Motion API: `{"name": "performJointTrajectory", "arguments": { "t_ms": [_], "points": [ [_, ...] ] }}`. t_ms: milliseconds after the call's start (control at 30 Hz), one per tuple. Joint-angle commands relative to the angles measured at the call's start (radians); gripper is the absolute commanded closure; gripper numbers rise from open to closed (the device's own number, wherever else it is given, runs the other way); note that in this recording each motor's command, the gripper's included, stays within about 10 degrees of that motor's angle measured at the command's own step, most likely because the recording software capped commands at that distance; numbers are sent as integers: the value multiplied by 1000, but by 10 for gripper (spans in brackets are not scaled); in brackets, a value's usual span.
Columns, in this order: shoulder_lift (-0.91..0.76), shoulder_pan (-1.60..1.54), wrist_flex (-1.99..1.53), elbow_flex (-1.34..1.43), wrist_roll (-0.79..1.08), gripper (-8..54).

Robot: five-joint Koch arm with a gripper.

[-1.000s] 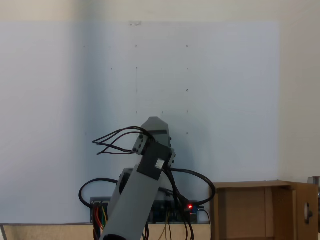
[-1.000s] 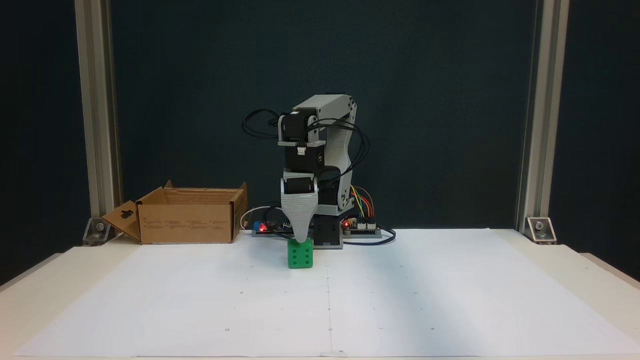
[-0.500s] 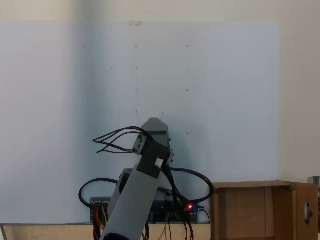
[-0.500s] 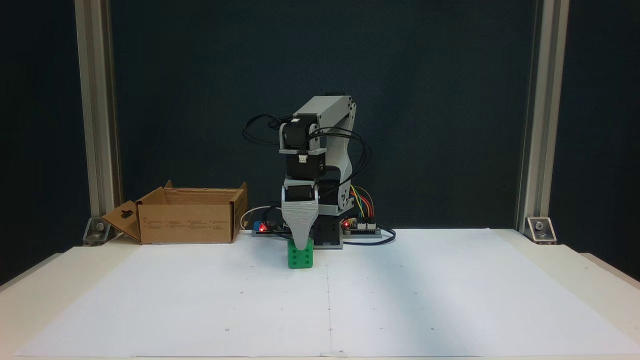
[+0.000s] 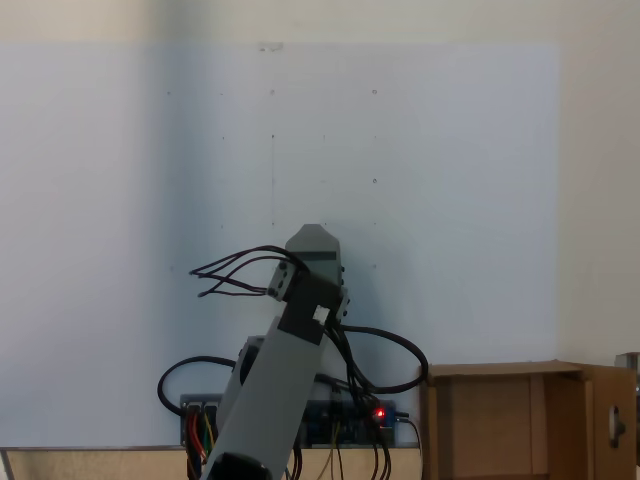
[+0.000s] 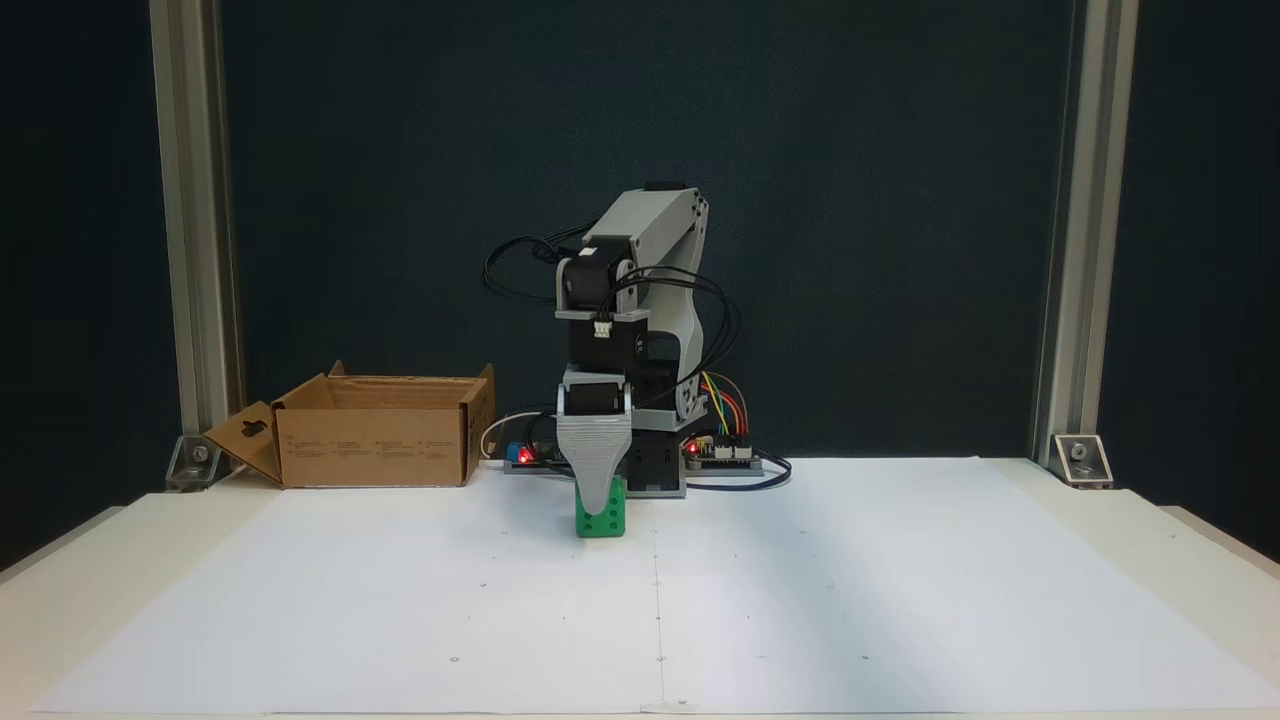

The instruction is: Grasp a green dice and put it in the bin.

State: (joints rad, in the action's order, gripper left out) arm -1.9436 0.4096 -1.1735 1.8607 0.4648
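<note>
The green dice (image 6: 601, 521) sits on the white paper sheet (image 6: 800, 600) just in front of the arm's base, with dark pips showing on its front face. The gripper (image 6: 598, 503) points straight down over it, and the grey ribbed jaw facing the camera covers the upper middle of the cube's front. Only this 1 jaw shows, the other lying behind it, so I cannot tell whether the gripper is spread or clamped on the cube. The dice appears to rest on the sheet.

The bin (image 6: 375, 437), a brown cardboard box with upright flaps, stands at the back edge of the table to the left of the arm in this fixed view, well apart from the dice. 1 flap with a cut-out slot folds outward at its left end. Its inside is hidden from here by the front wall. In a fixed view from above, the bin (image 5: 520, 420) lies at the lower right; the part of its floor that shows is bare cardboard, and the rest is cut off by the frame edge.

The arm (image 5: 275, 370) reaches up from the bottom edge there, black cables (image 5: 235, 280) looping from it. A circuit board (image 6: 722, 455) with coloured wires sits beside the base, and red lights glow either side of the base.
</note>
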Motion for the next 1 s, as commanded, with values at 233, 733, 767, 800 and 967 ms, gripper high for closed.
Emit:
{"name": "performJointTrajectory", "arguments": {
  "t_ms": [233, 733, 767, 800, 967],
  "points": [
    [5, -11, 20, 20, -74, 21],
    [5, -20, 54, 147, -186, 24],
    [5, -20, 63, 147, -195, 24],
    [5, -20, 78, 147, -202, 25],
    [5, -21, 178, 147, -201, 40]
  ]
}}
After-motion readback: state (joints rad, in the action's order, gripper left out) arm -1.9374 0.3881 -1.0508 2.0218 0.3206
